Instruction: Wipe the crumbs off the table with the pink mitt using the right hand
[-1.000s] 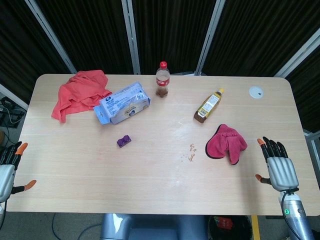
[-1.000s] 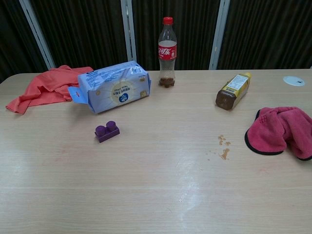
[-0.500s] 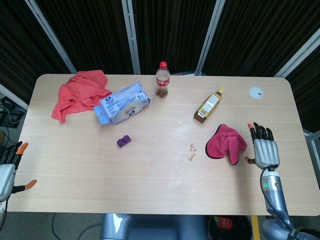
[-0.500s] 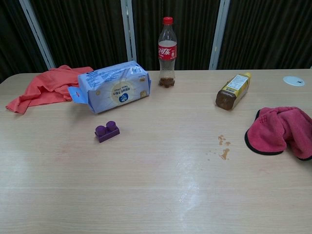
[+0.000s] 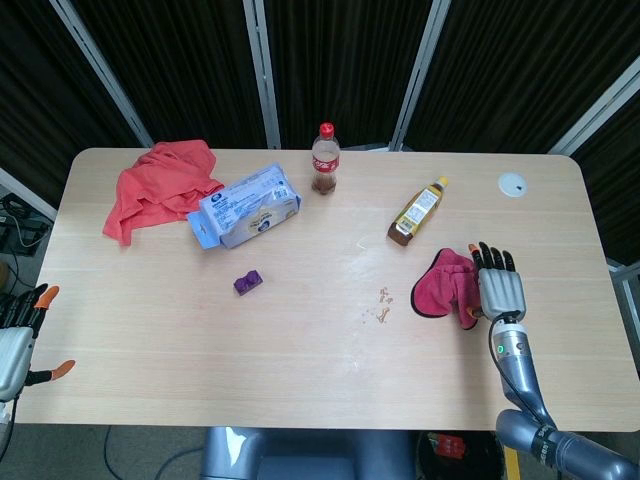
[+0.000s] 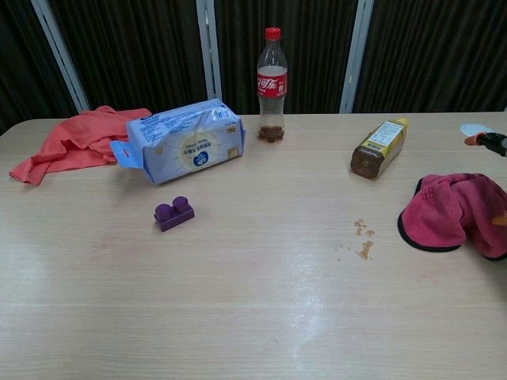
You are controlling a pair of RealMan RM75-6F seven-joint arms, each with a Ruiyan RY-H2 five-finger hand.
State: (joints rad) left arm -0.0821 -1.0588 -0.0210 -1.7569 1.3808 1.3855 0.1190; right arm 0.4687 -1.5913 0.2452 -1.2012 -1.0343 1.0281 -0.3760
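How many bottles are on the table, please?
2. The cola bottle stands upright at the far edge, near the middle. The yellow-capped bottle lies on its side to the right, behind the pink mitt. No other bottle shows in either view.

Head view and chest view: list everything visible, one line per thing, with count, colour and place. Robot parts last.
Wooden table: one, light beige, carries everything.
Pink mitt with dark trim: one, pink, right side.
Crumbs: small brown scatter, left of the mitt.
Oil bottle with yellow cap: one, lying down, behind the mitt.
Cola bottle with red cap: one, upright, far centre.
Blue-and-white wipes pack: one, left of centre.
Orange-red cloth: one, crumpled, far left.
Purple toy brick: one, in front of the pack.
White round disc: one, far right corner.
Left hand: grey with orange fingertips, at the left edge, holding nothing.
Right hand: fingers spread, at the mitt's right edge.
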